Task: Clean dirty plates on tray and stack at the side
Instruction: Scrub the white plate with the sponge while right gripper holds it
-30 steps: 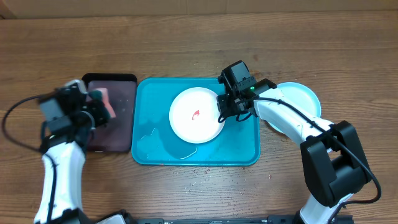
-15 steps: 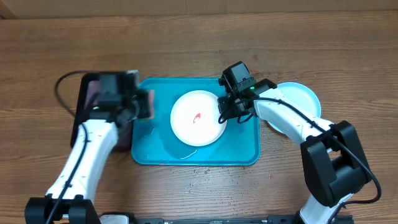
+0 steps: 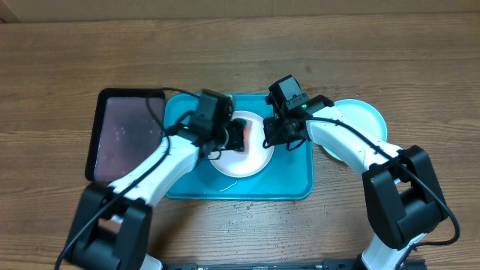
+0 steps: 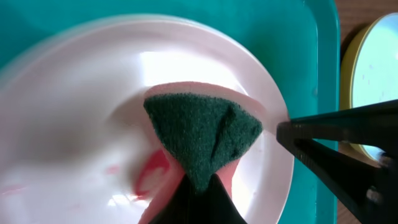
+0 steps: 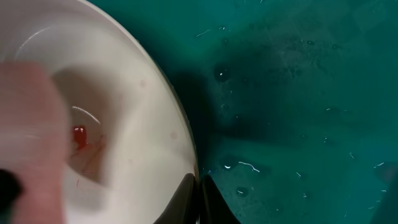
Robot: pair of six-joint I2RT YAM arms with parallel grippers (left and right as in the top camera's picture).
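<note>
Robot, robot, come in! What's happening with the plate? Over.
Left end effector shut on pink-and-green sponge, over white round plastic plate. Right end effector pinching its rim on turquoise rectangular plastic tray. Red smear not yet wiped. Nothing blocking.

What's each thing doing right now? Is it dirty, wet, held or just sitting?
white plate, on the blue tray, red smear on it.
sponge, held, just above the white plate.
left tool, shut on the sponge.
right tool, shut on the white plate's rim.
blue tray, wet with droplets.
light blue plate, on the table, no smear seen.
dark tray, lying flat beside the blue tray.
</note>
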